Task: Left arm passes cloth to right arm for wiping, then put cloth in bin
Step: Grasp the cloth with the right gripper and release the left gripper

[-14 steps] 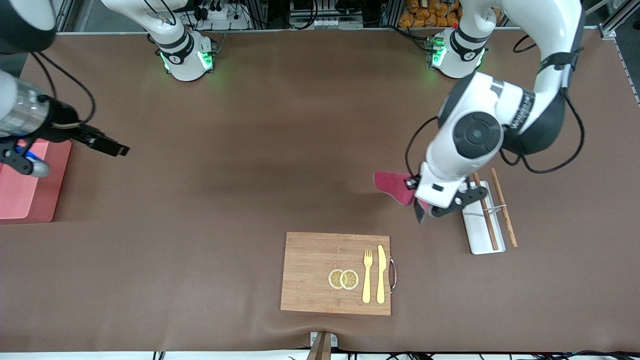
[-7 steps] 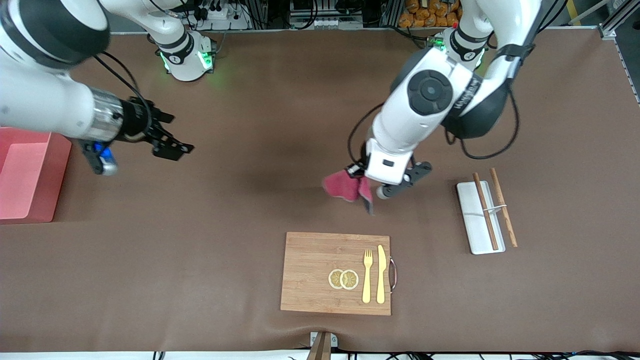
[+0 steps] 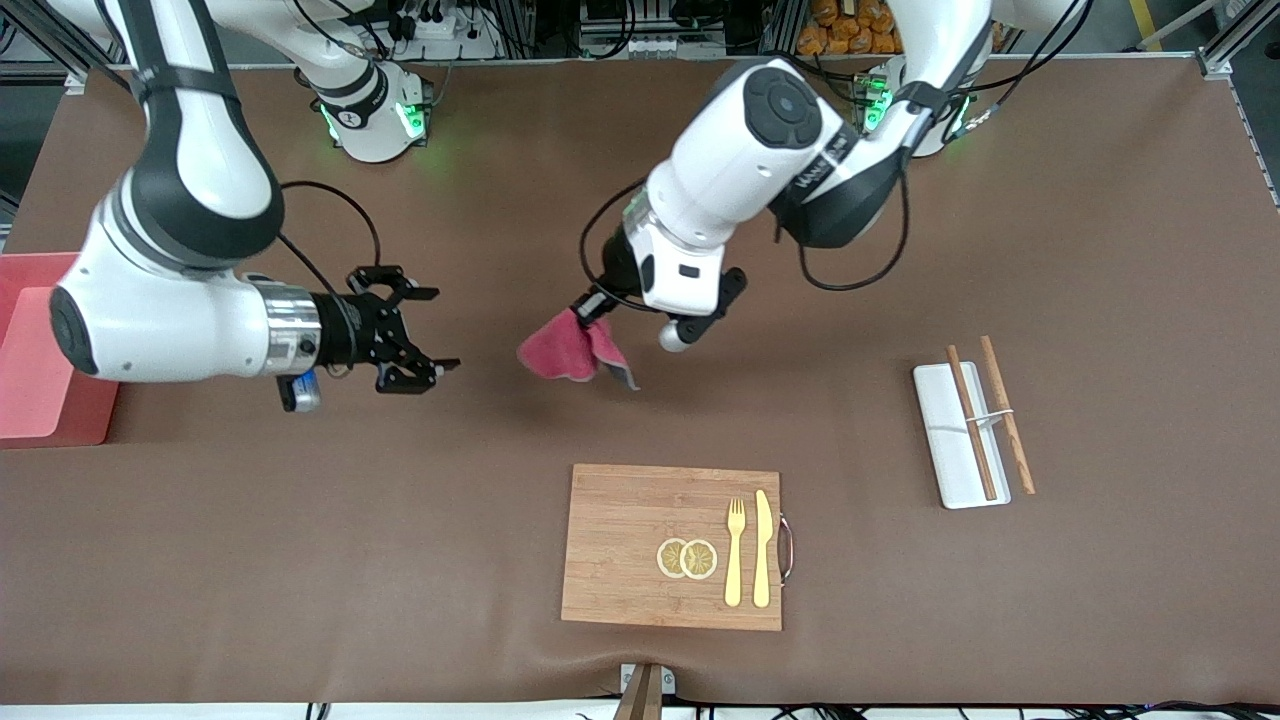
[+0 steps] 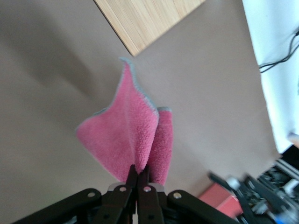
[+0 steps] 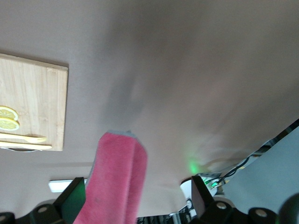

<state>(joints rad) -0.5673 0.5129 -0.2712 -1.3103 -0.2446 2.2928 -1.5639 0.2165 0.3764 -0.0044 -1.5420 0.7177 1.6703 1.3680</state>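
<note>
We are at the handover, and it is not yet done. Our left gripper (image 3: 592, 312) is closed on the cloth (image 3: 565, 352), which hangs in the air over the bare table, above the middle. Our right gripper (image 3: 415, 340) has its fingers wide open and empty, just beside the cloth, facing it. We judge that the pass, the wiping and the drop into the bin (image 3: 40, 350), at the right arm's end of the table, all remain.
</note>
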